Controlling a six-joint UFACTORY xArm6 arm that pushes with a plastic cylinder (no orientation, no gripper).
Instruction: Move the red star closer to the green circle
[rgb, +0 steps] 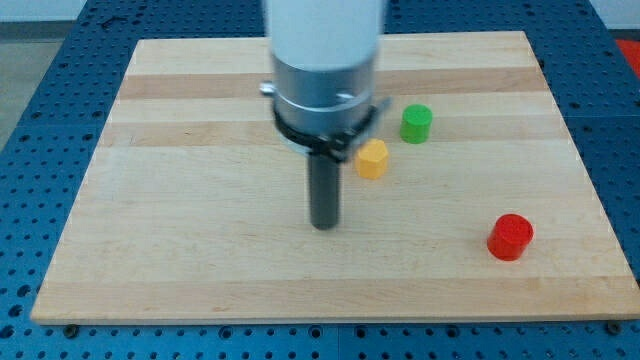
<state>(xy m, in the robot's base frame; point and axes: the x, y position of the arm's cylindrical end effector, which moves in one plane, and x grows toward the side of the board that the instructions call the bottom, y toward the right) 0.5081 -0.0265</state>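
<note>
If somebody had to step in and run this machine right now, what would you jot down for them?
My tip rests on the wooden board, touching no block.
The red star sits toward the view's bottom right, far from my tip.
The green circle is up and to the view's left of the star; a yellow block lies just below-left of the green one.
Done: nothing that shows; star and circle are well apart.
Left: bring my tip round to the star's lower right side, then push it up-left toward the circle.

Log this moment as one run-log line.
my tip: on board, touching no block | red star: view's lower right | green circle: above-left of star | yellow block: beside circle | task: pending
</note>
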